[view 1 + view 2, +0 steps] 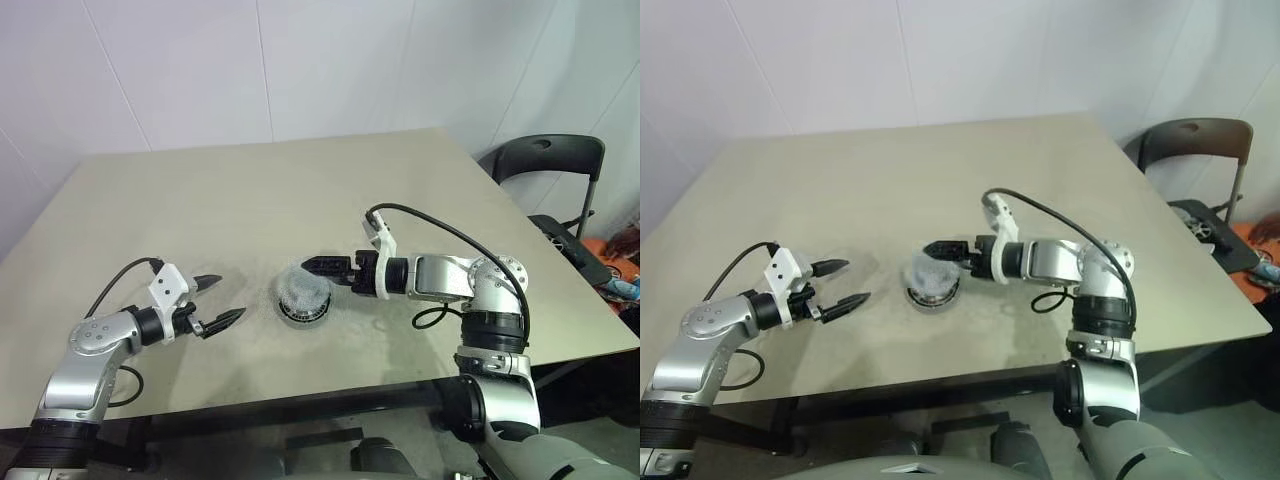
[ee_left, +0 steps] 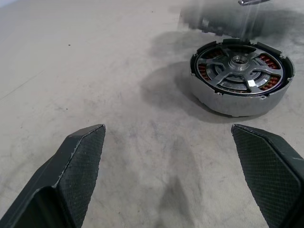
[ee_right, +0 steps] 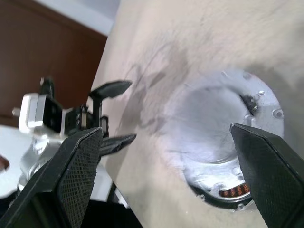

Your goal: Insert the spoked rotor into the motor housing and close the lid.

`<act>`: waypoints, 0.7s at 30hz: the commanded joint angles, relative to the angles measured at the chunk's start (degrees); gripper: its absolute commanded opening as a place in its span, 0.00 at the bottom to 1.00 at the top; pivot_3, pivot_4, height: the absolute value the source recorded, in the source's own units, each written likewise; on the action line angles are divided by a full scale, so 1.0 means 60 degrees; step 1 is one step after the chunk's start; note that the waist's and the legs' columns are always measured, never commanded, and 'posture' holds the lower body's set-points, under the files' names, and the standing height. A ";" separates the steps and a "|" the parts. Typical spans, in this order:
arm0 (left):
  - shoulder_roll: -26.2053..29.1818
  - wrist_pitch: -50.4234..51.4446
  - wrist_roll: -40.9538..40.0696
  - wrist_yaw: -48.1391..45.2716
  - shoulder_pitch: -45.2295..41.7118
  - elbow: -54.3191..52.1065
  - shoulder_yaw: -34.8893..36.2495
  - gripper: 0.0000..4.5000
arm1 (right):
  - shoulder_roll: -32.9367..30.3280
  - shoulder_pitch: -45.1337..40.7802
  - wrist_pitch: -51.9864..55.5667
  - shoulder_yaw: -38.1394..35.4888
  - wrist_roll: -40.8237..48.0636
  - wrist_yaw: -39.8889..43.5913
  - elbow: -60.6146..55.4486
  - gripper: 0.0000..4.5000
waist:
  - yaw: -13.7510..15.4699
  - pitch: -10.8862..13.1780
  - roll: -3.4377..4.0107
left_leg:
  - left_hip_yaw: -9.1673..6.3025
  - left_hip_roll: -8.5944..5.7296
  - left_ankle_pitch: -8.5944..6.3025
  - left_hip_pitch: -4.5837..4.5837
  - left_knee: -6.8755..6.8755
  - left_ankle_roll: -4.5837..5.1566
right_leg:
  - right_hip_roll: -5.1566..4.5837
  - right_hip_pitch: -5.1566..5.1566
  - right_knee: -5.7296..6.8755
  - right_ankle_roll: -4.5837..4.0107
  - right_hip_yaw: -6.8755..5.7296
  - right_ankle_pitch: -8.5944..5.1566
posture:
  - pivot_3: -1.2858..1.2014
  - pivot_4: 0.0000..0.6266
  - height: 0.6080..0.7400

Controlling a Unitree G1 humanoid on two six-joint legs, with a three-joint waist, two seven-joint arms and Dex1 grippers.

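The motor housing (image 1: 303,312) sits on the table in front of me, silver-rimmed with copper windings. In the left wrist view the spoked rotor (image 2: 237,66) lies inside the housing (image 2: 228,102), hub in the centre. A blurred grey disc, the lid (image 1: 302,285), shows just over the housing's top; the right wrist view also shows the lid (image 3: 213,128) smeared above the windings. My right gripper (image 1: 312,265) points leftward right beside the lid, open, gripping nothing. My left gripper (image 1: 230,296) stands open to the housing's left, apart from it.
The beige table (image 1: 250,200) stretches bare behind and around the housing. A black folding chair (image 1: 550,160) stands past the table's right edge, with dark and orange items lying beside it. The front edge runs close below both arms.
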 commanded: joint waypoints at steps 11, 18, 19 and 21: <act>0.0135 0.0067 -0.0046 0.0086 -0.0123 -0.0368 0.0175 1.00 | -0.0193 -0.0152 0.0036 0.0478 -0.0473 0.0847 -0.0782 1.00 | -0.0003 0.0000 0.0000 | 0.0001 -0.0001 0.0000 -0.0004 0.0000 0.0000 | 0.0000 -0.0005 0.0000 0.0000 0.0000 0.0000 | 0.52 0.00 1.00; 0.0140 0.0131 -0.0057 0.0071 -0.0126 -0.0420 0.0174 1.00 | -0.2253 0.0506 -0.3716 0.4210 -0.3495 0.4862 -0.2836 1.00 | -0.0002 -0.0001 -0.0002 | -0.0003 -0.0002 -0.0001 -0.0031 0.0002 0.0002 | -0.0004 -0.0026 -0.0012 0.0004 -0.0007 -0.0002 | 0.52 0.00 1.00; 0.0145 0.0134 -0.0059 0.0065 -0.0121 -0.0427 0.0176 1.00 | -0.2465 0.0550 -0.4264 0.4625 -0.3959 0.5269 -0.2889 1.00 | -0.0004 -0.0001 -0.0002 | -0.0004 -0.0002 -0.0001 -0.0033 0.0003 0.0002 | -0.0005 -0.0026 -0.0012 0.0004 -0.0007 -0.0002 | 0.52 0.00 1.00; 0.0152 0.0146 -0.0066 0.0054 -0.0122 -0.0437 0.0177 1.00 | -0.2767 0.0627 -0.5600 0.5386 -0.4991 0.6096 -0.2868 1.00 | -0.0021 -0.0001 -0.0002 | -0.0003 0.0000 -0.0001 -0.0032 0.0003 0.0002 | -0.0006 -0.0027 -0.0012 0.0004 -0.0006 -0.0002 | 0.52 0.00 1.00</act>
